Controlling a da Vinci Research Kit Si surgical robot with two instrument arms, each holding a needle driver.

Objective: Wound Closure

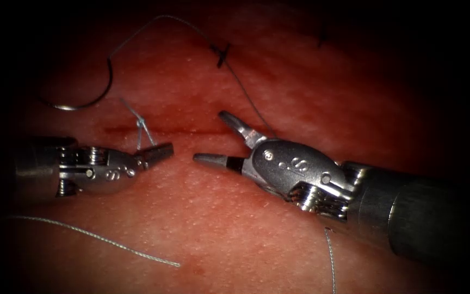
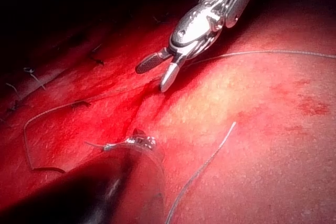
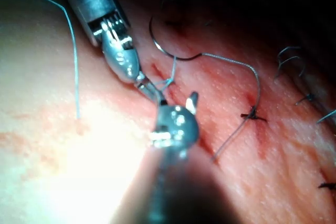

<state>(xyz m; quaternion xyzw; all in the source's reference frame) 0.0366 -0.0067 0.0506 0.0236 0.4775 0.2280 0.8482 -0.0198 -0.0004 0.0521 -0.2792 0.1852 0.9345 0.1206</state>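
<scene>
My left tool (image 1: 159,152) lies left of centre, just below the cut (image 1: 164,129), with its jaws shut on a short knotted piece of thread (image 1: 141,126) that rises from the tissue. The right tool (image 1: 209,136) comes in from the right with its jaws open and holds nothing; its tips face the left tool a short way off. The curved needle (image 1: 91,98) lies free on the tissue at the upper left, held by neither tool. Its thread (image 1: 159,17) arcs over to a tied stitch (image 1: 223,54) and runs down behind the right tool. In the right wrist view, the needle (image 3: 163,48) lies beyond the left tool (image 3: 152,90).
A loose end of pale thread (image 1: 93,237) lies across the lower left of the tissue, another (image 1: 330,261) under the right tool's shaft. Red fluid (image 1: 137,129) marks the cut. More tied stitches (image 3: 310,98) sit along the wound.
</scene>
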